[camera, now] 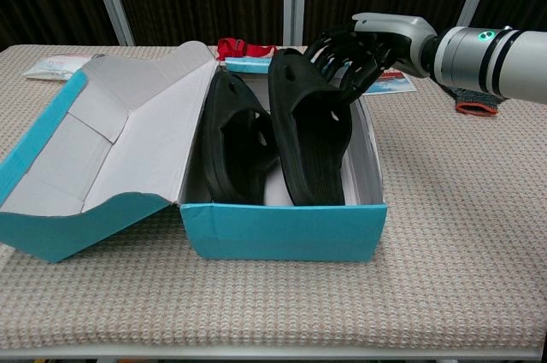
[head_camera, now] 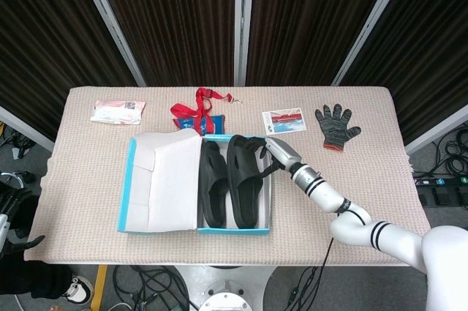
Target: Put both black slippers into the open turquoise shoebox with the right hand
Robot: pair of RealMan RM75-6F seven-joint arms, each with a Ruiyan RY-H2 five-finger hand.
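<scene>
The turquoise shoebox [head_camera: 234, 231] [camera: 282, 231] stands open at mid-table, its lid [head_camera: 164, 183] [camera: 128, 149] folded out to the left. Both black slippers are inside it. The left slipper [head_camera: 213, 186] [camera: 235, 145] leans on its side against the lid wall. The right slipper [head_camera: 247, 186] [camera: 312, 137] lies sole-down beside it, its far end raised a little. My right hand [head_camera: 272, 151] [camera: 355, 51] is at the box's far right corner, its fingers curled around that far end. My left hand appears only at the left edge of the head view.
A grey glove [head_camera: 335, 126] [camera: 468, 98] and a postcard [head_camera: 284, 121] [camera: 389, 81] lie behind and to the right of the box. A red lanyard [head_camera: 197, 110] [camera: 239, 47] sits behind it, and a white packet [head_camera: 117, 111] [camera: 55, 66] at the far left.
</scene>
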